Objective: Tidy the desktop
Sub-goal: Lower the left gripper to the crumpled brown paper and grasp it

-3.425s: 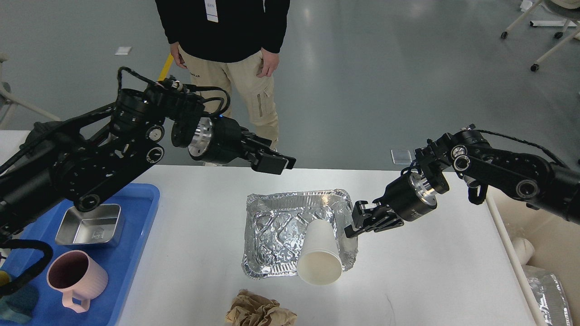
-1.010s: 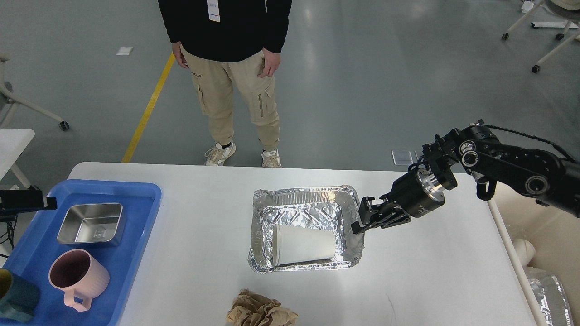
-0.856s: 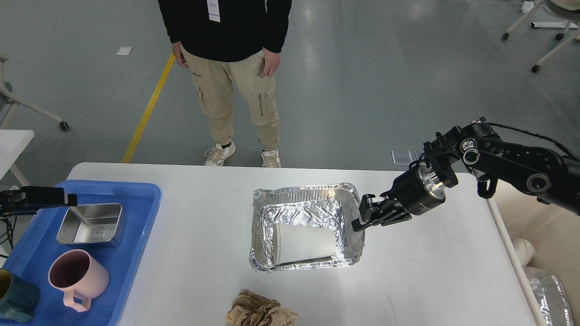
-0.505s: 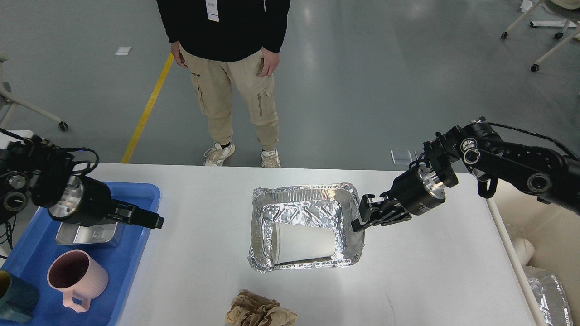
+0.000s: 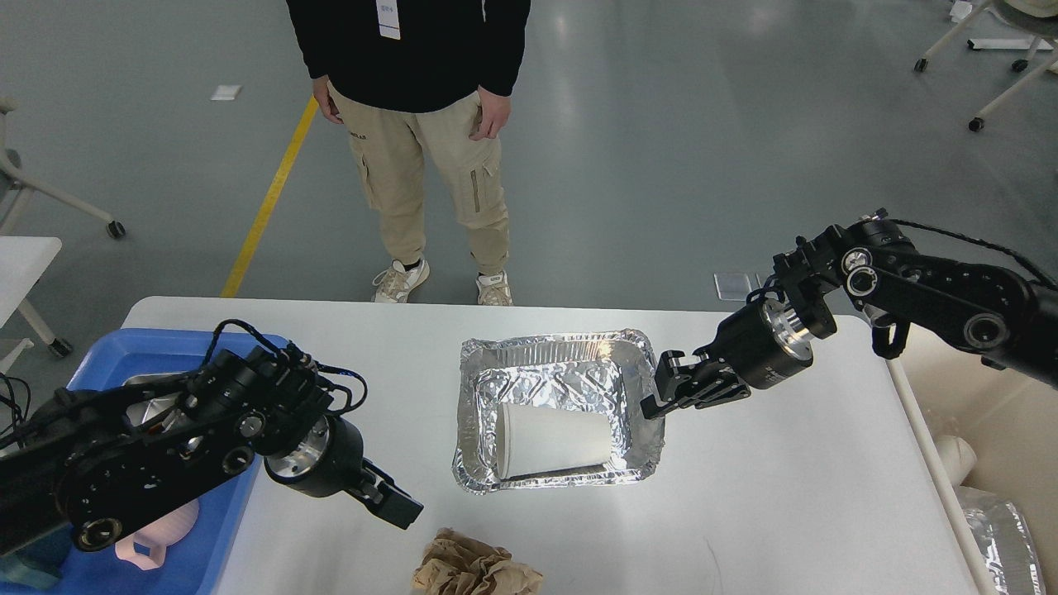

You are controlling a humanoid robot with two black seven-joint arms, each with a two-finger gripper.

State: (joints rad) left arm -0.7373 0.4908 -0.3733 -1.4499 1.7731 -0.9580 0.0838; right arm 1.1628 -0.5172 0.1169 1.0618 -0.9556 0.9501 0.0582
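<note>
In the head view, the desktop fills the lower half: a wide white top with rounded corners and a smooth matte face, its far edge running just in front of a standing person in a black top and beige trousers. Beyond it lies a grey, glossy floor with a yellow line slanting toward the far left corner of the desktop. Wheeled chair legs show at the upper right of the room, and part of another white table stands at the left.

Over the middle of the desktop the right gripper holds up a crinkled foil tray, and a white paper cup lies on its side inside it, along the tray's near wall, mouth toward the left. A crumpled brown paper wad rests at the near edge, just in front of the tray. At the left edge a blue plastic tray carries a metal dish and a pink mug, both mostly hidden by the arm. Off the right edge, a beige bin stands beside the desktop.

The left gripper hangs low over the desktop between the blue tray and the paper wad; it is seen dark and nearly end-on, so I cannot tell how its fingers stand. The right gripper is at the foil tray's right rim, fingers drawn close on that rim.
</note>
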